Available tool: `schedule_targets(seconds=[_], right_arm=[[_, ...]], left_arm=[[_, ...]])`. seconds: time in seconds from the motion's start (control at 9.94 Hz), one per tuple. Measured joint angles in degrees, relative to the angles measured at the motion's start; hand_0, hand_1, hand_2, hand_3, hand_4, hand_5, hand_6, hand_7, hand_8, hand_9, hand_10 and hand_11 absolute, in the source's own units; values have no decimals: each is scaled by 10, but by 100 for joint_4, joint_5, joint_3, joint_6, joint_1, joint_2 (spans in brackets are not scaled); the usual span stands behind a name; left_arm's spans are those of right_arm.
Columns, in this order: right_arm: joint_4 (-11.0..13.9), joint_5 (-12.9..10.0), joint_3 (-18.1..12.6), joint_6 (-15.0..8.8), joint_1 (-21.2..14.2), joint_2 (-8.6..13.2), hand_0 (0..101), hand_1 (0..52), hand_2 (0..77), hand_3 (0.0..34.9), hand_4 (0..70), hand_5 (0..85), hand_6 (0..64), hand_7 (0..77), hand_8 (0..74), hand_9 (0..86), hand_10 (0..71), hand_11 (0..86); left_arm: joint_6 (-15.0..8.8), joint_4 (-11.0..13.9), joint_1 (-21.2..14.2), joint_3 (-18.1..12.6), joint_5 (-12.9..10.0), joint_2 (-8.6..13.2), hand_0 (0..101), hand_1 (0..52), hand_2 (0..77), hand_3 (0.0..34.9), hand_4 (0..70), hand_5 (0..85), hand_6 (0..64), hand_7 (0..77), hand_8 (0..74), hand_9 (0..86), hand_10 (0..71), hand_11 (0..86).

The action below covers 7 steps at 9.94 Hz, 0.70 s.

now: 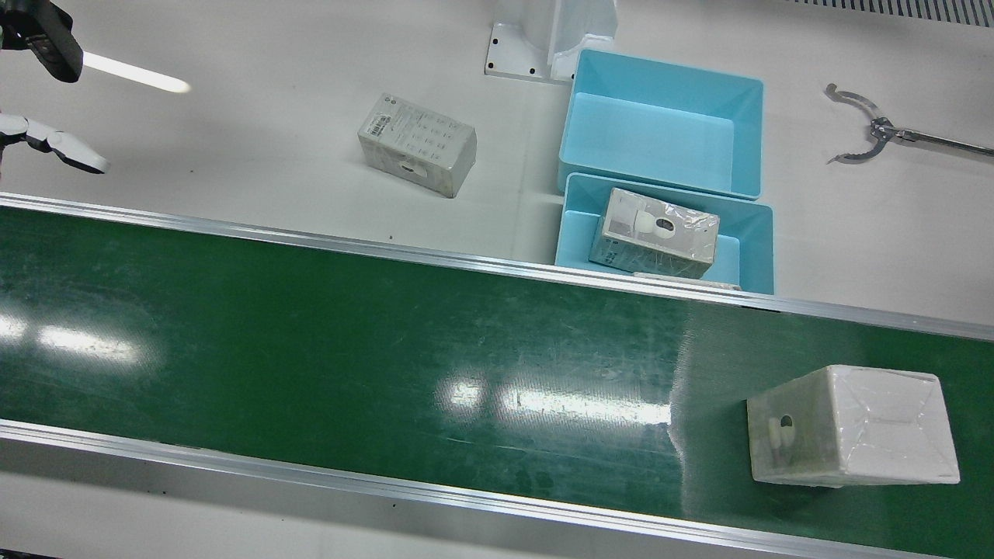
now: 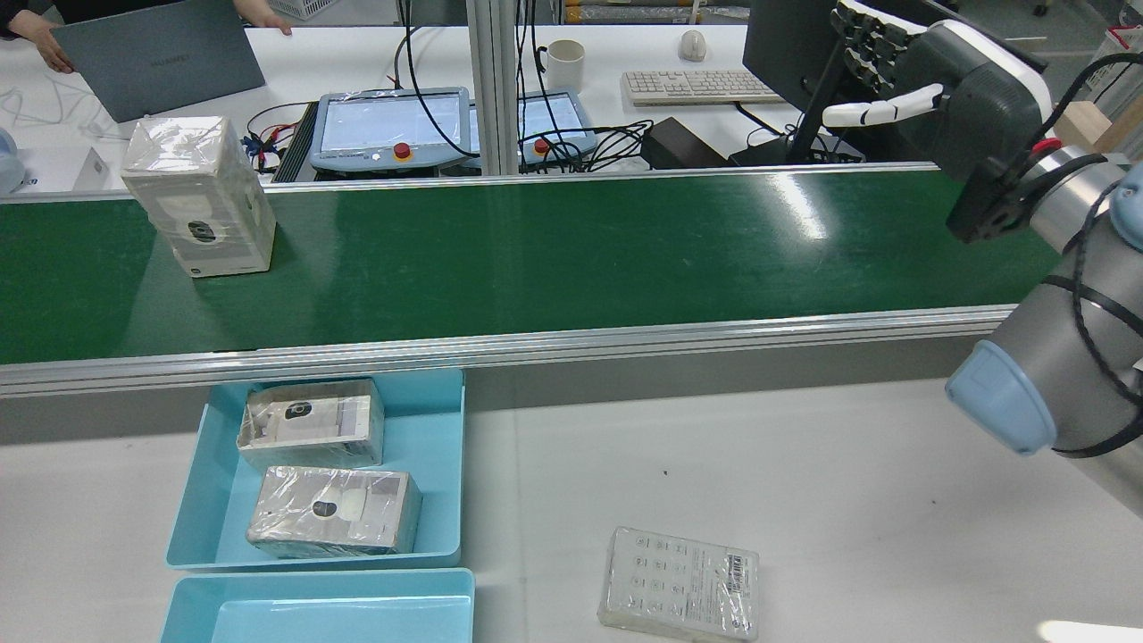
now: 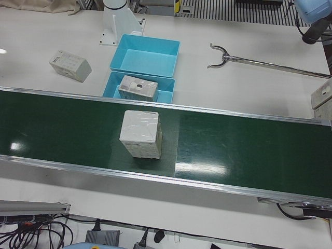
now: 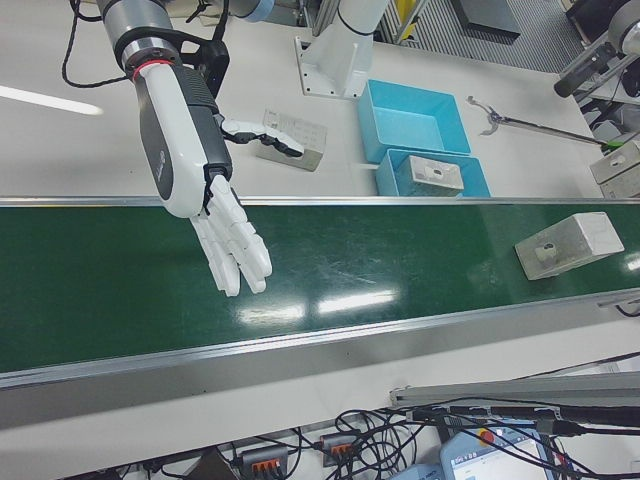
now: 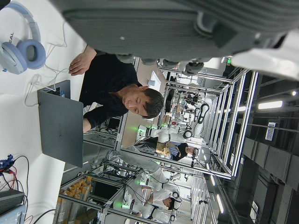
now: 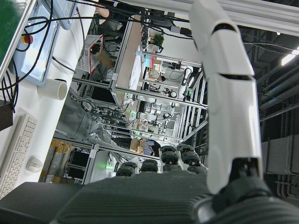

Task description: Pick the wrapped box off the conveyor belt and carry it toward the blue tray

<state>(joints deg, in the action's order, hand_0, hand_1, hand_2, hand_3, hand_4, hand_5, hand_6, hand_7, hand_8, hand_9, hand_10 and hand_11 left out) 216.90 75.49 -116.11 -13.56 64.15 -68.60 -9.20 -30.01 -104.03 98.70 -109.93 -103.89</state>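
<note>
The wrapped box (image 1: 850,425) stands alone on the green conveyor belt (image 1: 349,341), at the end before the left arm; it also shows in the rear view (image 2: 198,195), the left-front view (image 3: 141,134) and the right-front view (image 4: 568,243). My right hand (image 4: 212,195) is open and empty, fingers spread, hovering over the belt's other end, far from the box; the rear view (image 2: 929,80) shows it too. My left hand (image 5: 163,23) shows only as a palm edge in its own view, raised high, holding nothing. Two blue trays sit beside the belt: one empty (image 1: 660,124), one (image 1: 749,233) holding wrapped boxes.
A flat wrapped box (image 1: 418,144) lies on the white table between the trays and the right arm. A metal grabber tool (image 1: 870,136) lies on the table beyond the trays. Operators' desks with monitors and a keyboard (image 2: 692,85) stand past the belt.
</note>
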Motion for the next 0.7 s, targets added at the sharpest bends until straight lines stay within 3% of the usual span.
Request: schedule_targets(seconds=[0.3,0.7], right_arm=[[24,7,-74,-10,70,16,497,191,185,0,87,5,0,0,16,16,11,44],[29,41,-137,-209,67,210,496,191,185,0,98,5,0,0,16,16,11,33]], left_arm=[[0,0,0,0,0,0,0,0,11,0,0,11,0,0,0,0,0,0],[0,0,0,0,0,0,0,0,11,0,0,11,0,0,0,0,5,0]])
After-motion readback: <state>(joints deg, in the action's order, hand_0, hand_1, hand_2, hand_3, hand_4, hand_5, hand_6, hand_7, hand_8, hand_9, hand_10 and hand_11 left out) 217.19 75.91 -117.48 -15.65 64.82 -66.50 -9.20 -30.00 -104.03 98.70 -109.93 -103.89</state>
